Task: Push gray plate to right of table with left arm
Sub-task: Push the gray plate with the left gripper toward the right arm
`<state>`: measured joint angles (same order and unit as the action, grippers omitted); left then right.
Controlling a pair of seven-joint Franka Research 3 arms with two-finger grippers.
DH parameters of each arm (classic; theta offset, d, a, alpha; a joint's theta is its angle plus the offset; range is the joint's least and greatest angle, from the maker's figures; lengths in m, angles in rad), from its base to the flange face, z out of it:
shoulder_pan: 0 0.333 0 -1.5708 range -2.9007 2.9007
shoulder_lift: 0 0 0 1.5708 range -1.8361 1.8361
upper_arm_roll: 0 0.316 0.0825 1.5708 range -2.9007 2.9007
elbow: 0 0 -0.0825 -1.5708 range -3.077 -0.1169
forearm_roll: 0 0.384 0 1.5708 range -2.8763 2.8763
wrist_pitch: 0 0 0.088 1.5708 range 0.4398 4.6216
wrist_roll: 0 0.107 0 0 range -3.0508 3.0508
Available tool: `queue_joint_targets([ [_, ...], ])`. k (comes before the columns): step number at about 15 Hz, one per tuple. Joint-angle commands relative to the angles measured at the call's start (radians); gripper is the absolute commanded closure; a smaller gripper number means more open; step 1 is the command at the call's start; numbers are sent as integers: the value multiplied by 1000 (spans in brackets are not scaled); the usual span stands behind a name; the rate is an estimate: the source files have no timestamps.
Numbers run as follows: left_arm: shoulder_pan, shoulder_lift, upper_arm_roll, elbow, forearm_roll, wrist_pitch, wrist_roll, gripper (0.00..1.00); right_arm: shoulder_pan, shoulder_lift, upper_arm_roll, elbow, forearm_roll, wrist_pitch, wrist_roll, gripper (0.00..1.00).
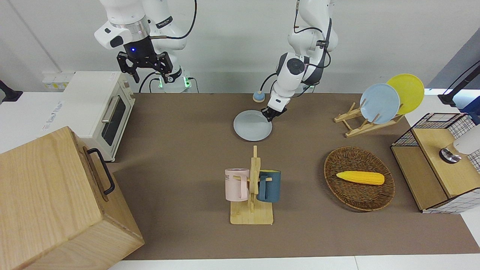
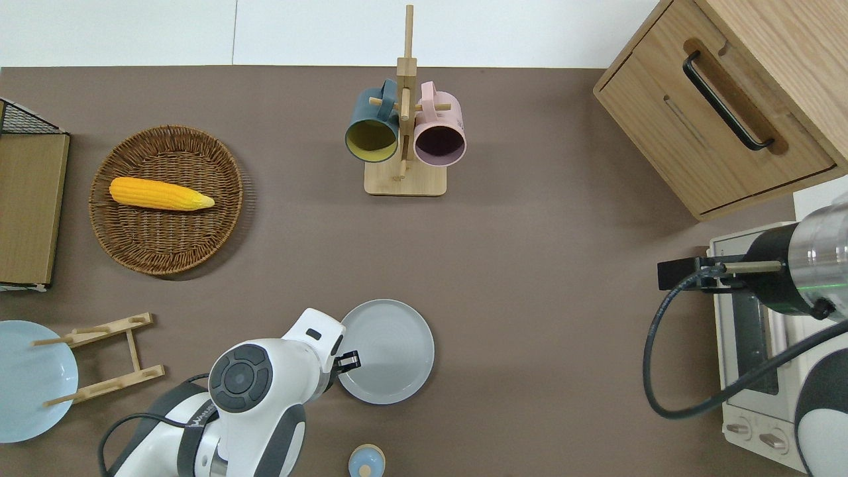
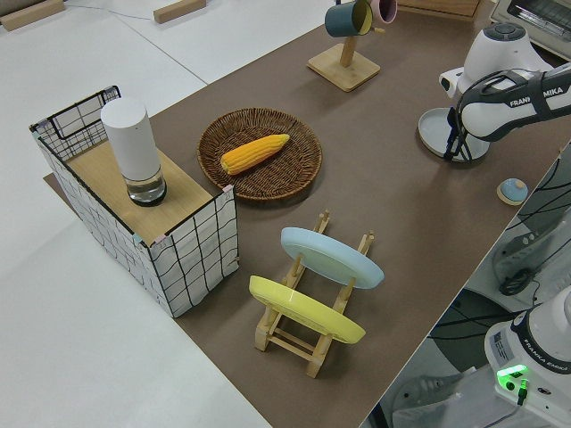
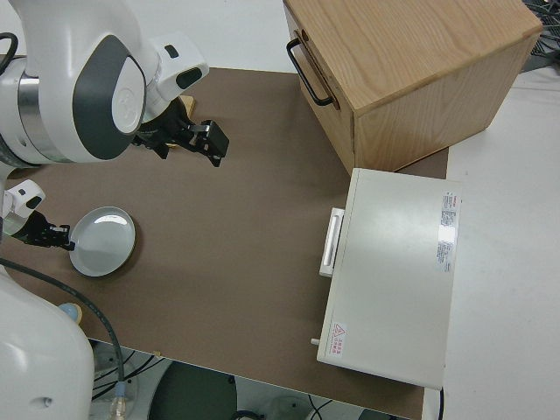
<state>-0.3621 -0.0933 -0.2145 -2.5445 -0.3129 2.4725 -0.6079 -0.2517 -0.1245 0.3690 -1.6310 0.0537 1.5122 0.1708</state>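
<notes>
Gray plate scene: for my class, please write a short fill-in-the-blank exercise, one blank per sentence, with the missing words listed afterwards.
1. The left gripper is at the rim of the ____ plate.
2. The corn cob lies in the wicker ____.
3. Two ____ hang on the wooden rack.
4. The light-blue plate stands in a rack beside a ____ plate.

Missing words: gray; basket; mugs; yellow

The left hand [image 1: 273, 115] touches the gray plate's [image 1: 252, 126] rim.
</notes>
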Motion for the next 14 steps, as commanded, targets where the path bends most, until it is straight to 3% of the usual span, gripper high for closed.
queue_joint_targets([
  [1, -63, 89, 7, 10, -38, 77, -49, 1000, -24, -27, 14, -27, 21, 0, 10, 5],
  [4, -104, 121, 7, 42, -89, 109, -74, 1000, -24, -27, 14, -27, 21, 0, 12, 5],
  [14, -222, 224, 10, 168, -113, 155, -202, 1000, -24, -27, 14, -27, 21, -1, 10, 5],
])
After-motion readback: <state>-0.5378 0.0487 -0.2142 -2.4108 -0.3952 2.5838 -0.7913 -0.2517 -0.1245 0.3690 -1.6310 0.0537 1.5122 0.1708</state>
